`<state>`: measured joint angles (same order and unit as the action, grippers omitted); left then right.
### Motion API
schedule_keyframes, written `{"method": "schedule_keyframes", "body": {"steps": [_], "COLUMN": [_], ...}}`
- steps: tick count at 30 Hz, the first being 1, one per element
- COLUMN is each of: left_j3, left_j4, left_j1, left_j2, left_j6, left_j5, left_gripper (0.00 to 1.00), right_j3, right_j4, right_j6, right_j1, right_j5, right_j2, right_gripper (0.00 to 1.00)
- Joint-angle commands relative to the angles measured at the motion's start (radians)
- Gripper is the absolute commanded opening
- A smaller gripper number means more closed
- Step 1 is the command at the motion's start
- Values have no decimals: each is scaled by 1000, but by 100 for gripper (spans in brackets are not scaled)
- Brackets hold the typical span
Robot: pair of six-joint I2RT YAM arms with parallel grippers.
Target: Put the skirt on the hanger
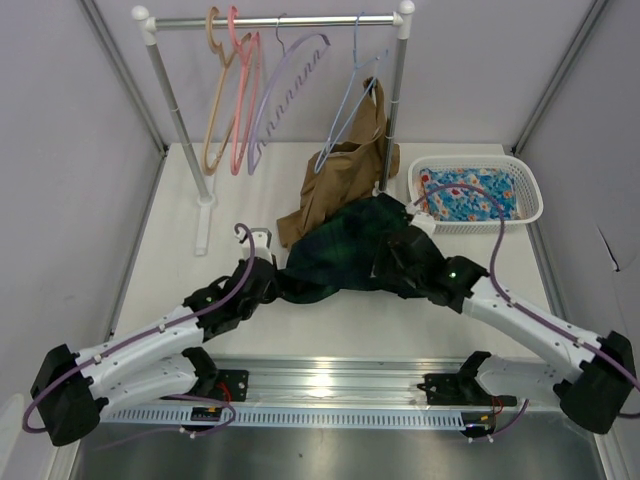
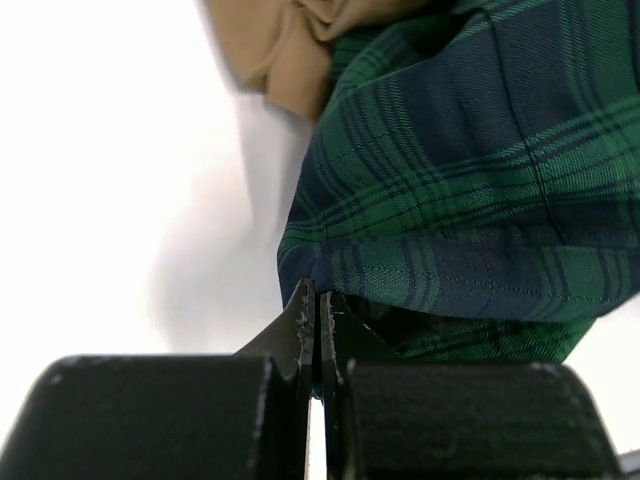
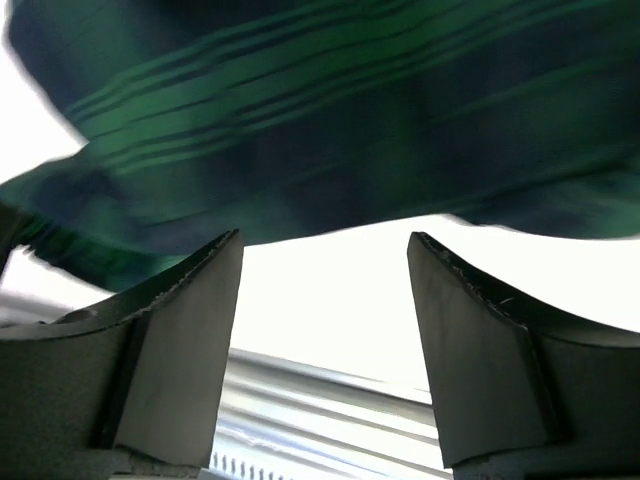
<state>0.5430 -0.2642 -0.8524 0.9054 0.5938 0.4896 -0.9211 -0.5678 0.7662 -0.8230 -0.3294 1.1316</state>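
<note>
White counter (image 1: 170, 260) holds the plaid skirt (image 1: 340, 255) at its middle, well apart from the lavender hanger (image 1: 300, 86). My left pincer (image 2: 318, 295) nips just its hem and my right pincer (image 3: 325, 238) gapes empty, so lifting could slip that thin bite.

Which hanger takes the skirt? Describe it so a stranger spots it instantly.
Find the clothes rail at the back. Of its four hangers, the lavender hanger is third from the left, between the pink hanger and the thin blue hanger. Only it has a wavy, scalloped bar.
</note>
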Motion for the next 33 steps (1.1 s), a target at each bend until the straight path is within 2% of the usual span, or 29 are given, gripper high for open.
{"method": "schedule_keyframes", "body": {"steps": [1,6,11,19,23,24,27,29,33], "left_j3": [37,48,49,58,64,67,101,144,254], "left_j4": [-12,-12,-9,-12,-18,-23,-50,-93,-200], "left_j1": [45,56,56,58,59,59,58,58,58], "left_j2": [-16,-7,-2,1,-17,-20,-42,-75,-153], "left_j6": [-28,-34,-31,-37,-45,-54,-75,-94,-175], "left_j5": [-57,-82,-91,-94,-98,-101,-114,-114,-77], "left_gripper": [0,0,0,0,0,0,0,0,0], "right_j3": [34,105,154,177,154,140,82,42,-115], "right_j4": [-78,-92,-9,141,213,212,165,99,-35], "right_j6": [-10,-22,-59,-108,-134,-139,-150,-154,-169], "right_j1": [67,171,231,323,351,351,332,326,321], "right_j5": [-92,-74,-37,38,99,102,83,67,44], "right_j2": [-78,-115,-127,-44,6,17,16,-38,-150], "right_gripper": [70,71,70,67,40,26,5,0,0]}}
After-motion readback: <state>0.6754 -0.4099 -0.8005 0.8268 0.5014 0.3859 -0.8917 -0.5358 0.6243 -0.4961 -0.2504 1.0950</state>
